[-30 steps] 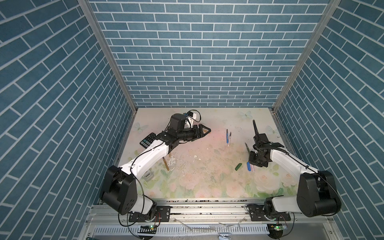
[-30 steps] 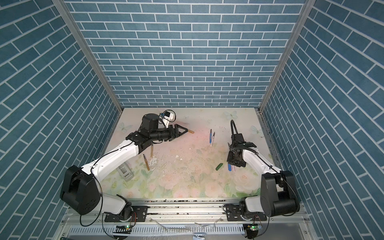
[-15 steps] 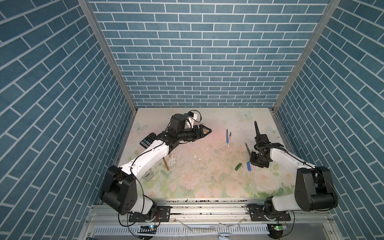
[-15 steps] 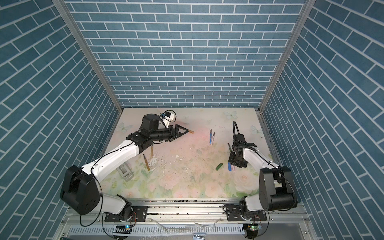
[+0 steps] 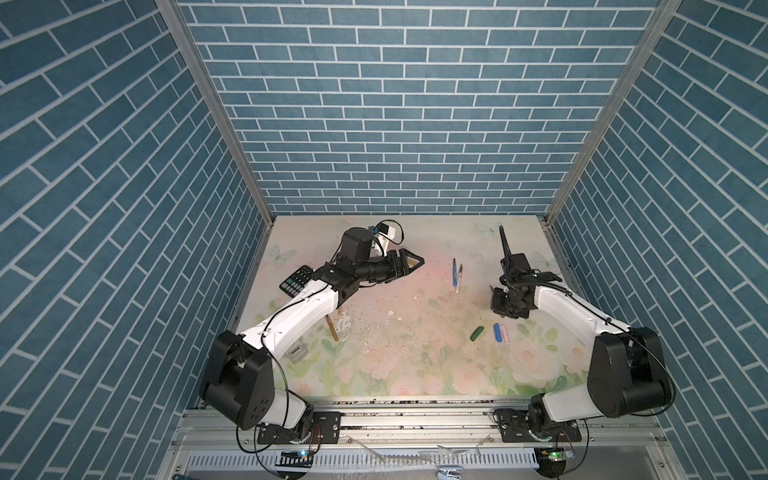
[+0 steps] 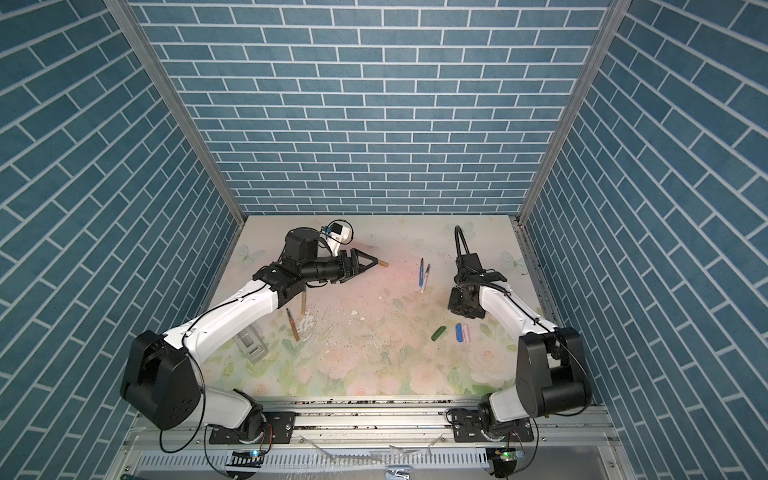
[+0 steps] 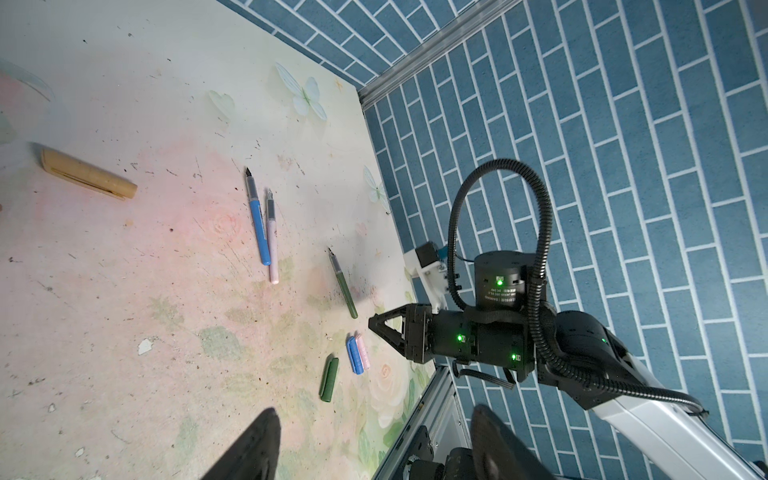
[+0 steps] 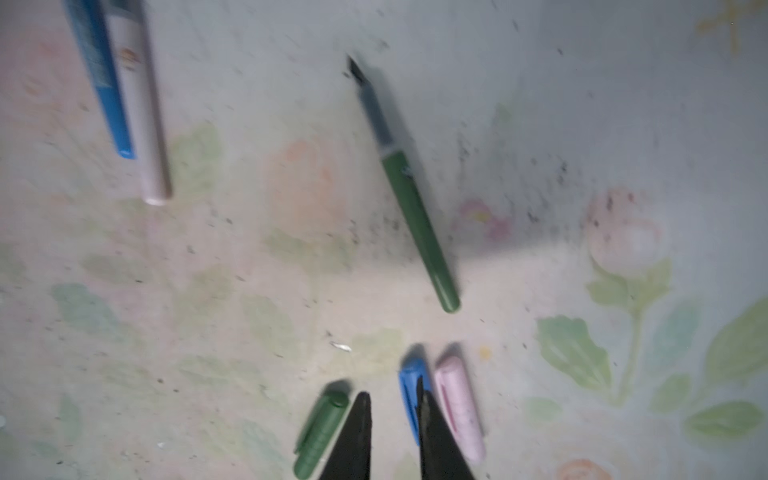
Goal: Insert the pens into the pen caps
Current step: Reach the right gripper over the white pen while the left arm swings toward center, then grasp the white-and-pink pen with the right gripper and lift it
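Observation:
My left gripper (image 5: 417, 262) hovers open and empty at the back left, with a gold-brown pen cap (image 6: 382, 262) just beyond its fingertips (image 7: 266, 419). A blue pen (image 7: 257, 220) and a pale pink pen (image 7: 272, 241) lie side by side mid-table. The dark green pen (image 8: 411, 199) lies ahead of my right gripper (image 8: 392, 390), whose jaws stand a narrow gap apart with nothing between them. Under its fingertips lie the green cap (image 8: 320, 432), blue cap (image 8: 409, 395) and pink cap (image 8: 459, 411). Two gold-brown pens (image 6: 293, 325) (image 6: 304, 301) lie beside the left arm.
A black calculator (image 5: 296, 280) sits at the left edge. A small grey object (image 6: 251, 345) lies under the left arm. Blue brick walls close in three sides, and a metal rail (image 5: 415, 405) runs along the front. White flakes (image 6: 353, 312) dot the floral mat.
My right gripper has shifted back and left and now covers the green pen in the top views. The left arm has hardly moved. Neither gripper's opening has changed.

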`<state>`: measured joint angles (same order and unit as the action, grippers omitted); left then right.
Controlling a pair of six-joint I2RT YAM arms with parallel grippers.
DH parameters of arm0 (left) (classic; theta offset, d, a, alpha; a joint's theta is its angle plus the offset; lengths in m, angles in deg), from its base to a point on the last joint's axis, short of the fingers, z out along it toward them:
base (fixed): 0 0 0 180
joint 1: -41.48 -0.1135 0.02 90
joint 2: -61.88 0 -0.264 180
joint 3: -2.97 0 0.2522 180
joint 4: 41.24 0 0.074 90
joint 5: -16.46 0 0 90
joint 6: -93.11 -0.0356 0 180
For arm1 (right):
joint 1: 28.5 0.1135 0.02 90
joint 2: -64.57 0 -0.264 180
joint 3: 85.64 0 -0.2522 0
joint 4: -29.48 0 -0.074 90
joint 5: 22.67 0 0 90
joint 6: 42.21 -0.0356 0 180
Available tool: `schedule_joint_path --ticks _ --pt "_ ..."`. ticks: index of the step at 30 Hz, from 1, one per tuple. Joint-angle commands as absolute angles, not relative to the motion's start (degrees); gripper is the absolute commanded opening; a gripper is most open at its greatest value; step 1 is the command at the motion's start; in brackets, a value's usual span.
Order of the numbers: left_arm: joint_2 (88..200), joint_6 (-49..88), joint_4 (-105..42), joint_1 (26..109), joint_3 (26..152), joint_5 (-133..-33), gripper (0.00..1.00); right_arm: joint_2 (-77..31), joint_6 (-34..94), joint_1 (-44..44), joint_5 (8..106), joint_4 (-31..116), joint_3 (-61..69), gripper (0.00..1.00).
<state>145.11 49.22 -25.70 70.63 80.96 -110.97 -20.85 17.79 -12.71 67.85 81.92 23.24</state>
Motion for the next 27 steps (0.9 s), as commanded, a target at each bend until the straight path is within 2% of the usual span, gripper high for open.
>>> schedule_joint_path --ticks 1,15,27 --pt "145.24 48.95 -26.43 70.85 80.28 -111.17 0.74 -27.31 14.74 -10.86 67.65 79.82 16.83 0.22" --pt "144.73 48.22 -25.57 70.91 80.21 -110.33 0.74 -53.50 10.26 -9.52 65.51 79.66 -11.19 0.28" --pt "143.60 46.88 -24.05 70.84 80.89 -109.76 0.75 -60.69 11.22 -8.70 65.53 82.98 -18.15 0.27"
